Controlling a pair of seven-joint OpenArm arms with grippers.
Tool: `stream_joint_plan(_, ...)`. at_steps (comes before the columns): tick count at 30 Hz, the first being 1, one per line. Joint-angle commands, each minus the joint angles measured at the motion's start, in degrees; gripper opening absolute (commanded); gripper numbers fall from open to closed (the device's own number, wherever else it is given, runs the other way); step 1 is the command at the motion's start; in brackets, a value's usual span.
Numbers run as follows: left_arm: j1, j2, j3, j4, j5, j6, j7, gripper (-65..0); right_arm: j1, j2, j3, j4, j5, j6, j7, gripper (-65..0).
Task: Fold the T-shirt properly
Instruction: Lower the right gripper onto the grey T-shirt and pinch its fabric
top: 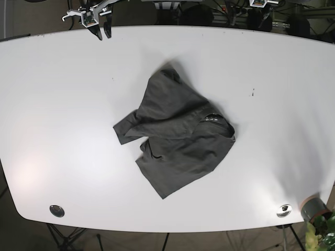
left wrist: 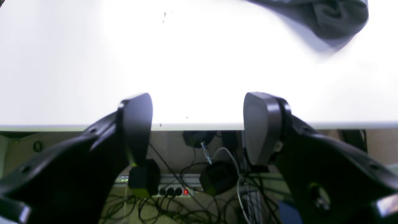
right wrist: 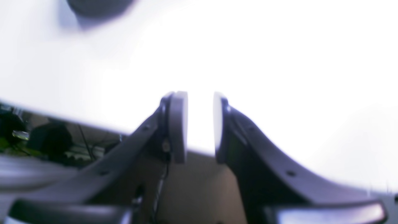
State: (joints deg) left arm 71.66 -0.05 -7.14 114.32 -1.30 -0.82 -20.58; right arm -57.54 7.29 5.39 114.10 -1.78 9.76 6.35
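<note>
A dark grey T-shirt [top: 175, 133] lies crumpled in the middle of the white table [top: 63, 115], with folds bunched over one another and a collar label showing. In the left wrist view its edge [left wrist: 329, 15] sits at the top right, far from my left gripper [left wrist: 199, 124], which hangs part open and empty over the table's back edge. My right gripper [right wrist: 199, 124] has its jaws a small gap apart with nothing between them. A blurred dark piece of the T-shirt [right wrist: 96, 6] shows at the top left there. In the base view the right gripper [top: 103, 32] is at the top edge, left of centre.
Behind the table's back edge hang a power strip [left wrist: 174, 190] and tangled cables [left wrist: 217, 174]. Two metal discs [top: 56, 210] [top: 284, 210] are set into the table's front corners. A grey cup [top: 314, 208] and a plant stand off the front right corner.
</note>
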Motion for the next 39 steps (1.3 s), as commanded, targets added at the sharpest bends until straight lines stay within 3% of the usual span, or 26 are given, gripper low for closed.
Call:
stream_joint_plan(1,-0.41,-0.08,-0.12,0.8,-0.15,0.16,-1.8,-23.1,0.79,0.14,0.02,1.63,0.07,0.04,1.61,-51.2)
stream_joint_plan(5,-2.25,0.01,-0.03,0.89,-0.15,0.16,-1.8,-22.9,3.6,0.14,-0.42,1.98,0.07,0.13,1.61,-49.3)
stream_joint_plan(11,-3.75,-0.08,-0.03,0.97,-0.06,0.16,-1.8,-22.5,10.02,0.58,-4.55,2.69,-0.55,0.13,-1.47,-28.1)
stream_joint_plan(16,-3.83,-0.17,-0.12,0.62,-0.06,0.16,-3.82,-16.4,16.44,3.13,-8.24,2.77,-0.55,0.13,-6.31,-28.1)
stream_joint_plan(21,-5.15,-0.17,-0.2,0.53,0.03,0.16,-3.91,-15.0,24.18,4.89,-13.08,2.77,-0.11,0.13,-12.99,-28.1)
stream_joint_plan(39,-8.41,-4.21,-0.2,0.27,0.11,0.25,-3.91,-15.0,53.54,4.18,-27.41,-1.62,0.15,0.13,-34.96,-28.4)
